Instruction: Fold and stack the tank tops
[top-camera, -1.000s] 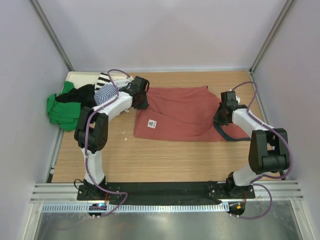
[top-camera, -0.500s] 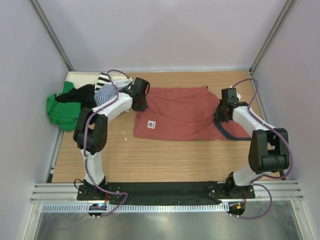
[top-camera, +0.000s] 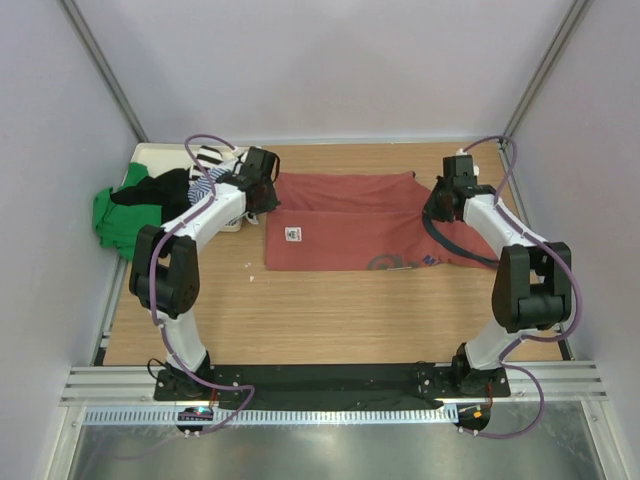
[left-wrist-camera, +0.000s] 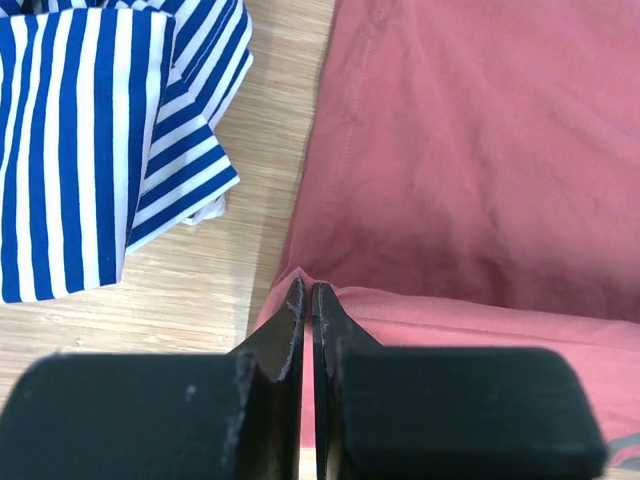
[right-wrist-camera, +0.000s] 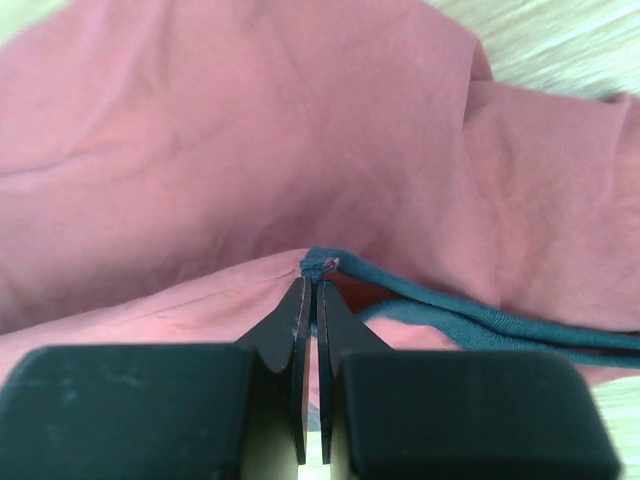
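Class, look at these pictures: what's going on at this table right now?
Two robot arms are working on a brick-red tank top spread on the wooden table. The left hand is pinched shut on its left edge, the right hand shut on its dark-trimmed right end, one layer lying over another. The striped top and other clothes sit in a pile at the far left.

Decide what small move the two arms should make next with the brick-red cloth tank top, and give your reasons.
Probably carry both claws forward in step, a little way. The left claw and right claw are each shut on an end of the brick-red cloth tank top, and the pinched edge seems to stop short of its far edge.
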